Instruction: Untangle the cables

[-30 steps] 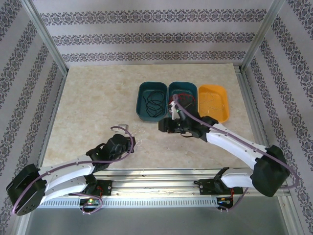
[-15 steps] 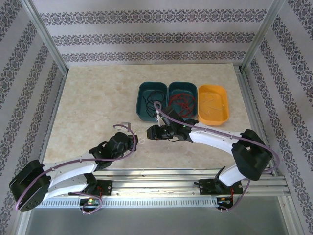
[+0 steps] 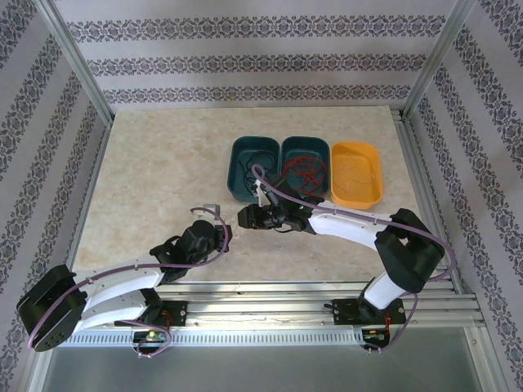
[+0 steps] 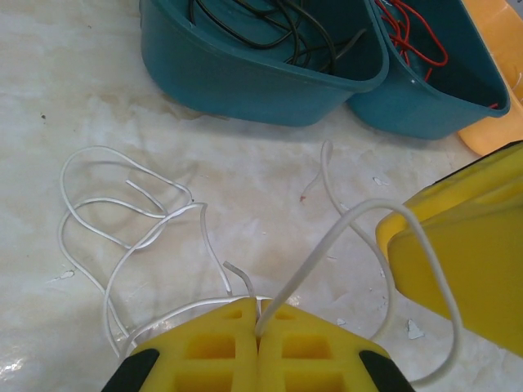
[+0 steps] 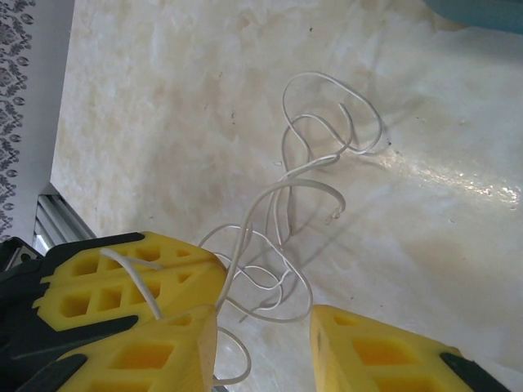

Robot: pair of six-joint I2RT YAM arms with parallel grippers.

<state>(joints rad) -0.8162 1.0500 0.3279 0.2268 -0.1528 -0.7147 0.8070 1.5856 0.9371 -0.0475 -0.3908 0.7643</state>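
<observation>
Our left fingers (image 4: pixel 204 351) pinch together on the white cable (image 4: pixel 122 214), whose loops lie on the table (image 4: pixel 82 98), lower left in the left wrist view; our right fingers (image 5: pixel 376 351) stand apart beside them.

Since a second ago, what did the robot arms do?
The right gripper swung left from the teal bins toward the left gripper, jaws open. The left gripper stayed shut on the white cable. The teal bins stayed put.
</observation>
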